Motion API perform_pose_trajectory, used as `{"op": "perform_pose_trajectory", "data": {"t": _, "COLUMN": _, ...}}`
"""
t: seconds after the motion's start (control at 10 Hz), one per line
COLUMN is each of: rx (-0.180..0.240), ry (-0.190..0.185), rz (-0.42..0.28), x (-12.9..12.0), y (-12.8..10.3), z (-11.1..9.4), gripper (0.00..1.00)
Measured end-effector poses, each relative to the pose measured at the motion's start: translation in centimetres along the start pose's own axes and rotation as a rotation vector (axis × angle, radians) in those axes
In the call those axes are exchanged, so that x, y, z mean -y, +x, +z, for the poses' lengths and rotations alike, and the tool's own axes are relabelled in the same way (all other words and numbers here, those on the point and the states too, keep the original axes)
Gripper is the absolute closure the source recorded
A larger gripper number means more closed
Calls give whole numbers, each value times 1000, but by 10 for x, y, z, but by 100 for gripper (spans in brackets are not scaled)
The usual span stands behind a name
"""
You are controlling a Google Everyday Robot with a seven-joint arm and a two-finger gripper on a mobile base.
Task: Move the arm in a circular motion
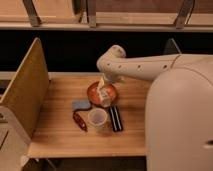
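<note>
The arm (150,64) filled the right of the camera view, its thick cream shoulder segment nearest the lens and a slimmer dotted forearm reaching left to a bent joint above the far half of the table (55,137). That table was pale bare wood, set before a dark wall with a lighter rail along the top, and an upright yellowish panel (25,90) closed off its left side. Circling at this height looked safe, since a wide sweep would probably carry the tip clear over whatever stood beneath it. A reddish bowl (94,93) sat near the middle. Just in front of it stood a pale cup (97,119), light and likely to tip at a nudge. A grey-blue pad (81,104) lay to its left, a dark red packet (79,121) beside it, and a black strip (116,118) to its right. The gripper (105,93) hung over the bowl, though how near its rim could not be told, nor whether it was spread or pressed together.
</note>
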Motion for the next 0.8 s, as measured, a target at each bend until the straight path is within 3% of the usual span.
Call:
{"op": "perform_pose_trajectory", "data": {"t": 0.2, "rx": 1, "ry": 14, "rz": -47, "x": -20, "y": -34, "z": 5, "gripper": 20}}
{"op": "perform_pose_trajectory", "data": {"t": 0.4, "rx": 1, "ry": -19, "rz": -151, "x": -73, "y": -52, "z": 4, "gripper": 20}}
{"op": "perform_pose_trajectory", "data": {"t": 0.6, "rx": -10, "ry": -110, "rz": -251, "x": -131, "y": -43, "z": -2, "gripper": 20}}
{"op": "perform_pose_trajectory", "data": {"t": 0.8, "rx": -33, "ry": -204, "rz": -287, "x": -168, "y": -20, "z": -10, "gripper": 20}}
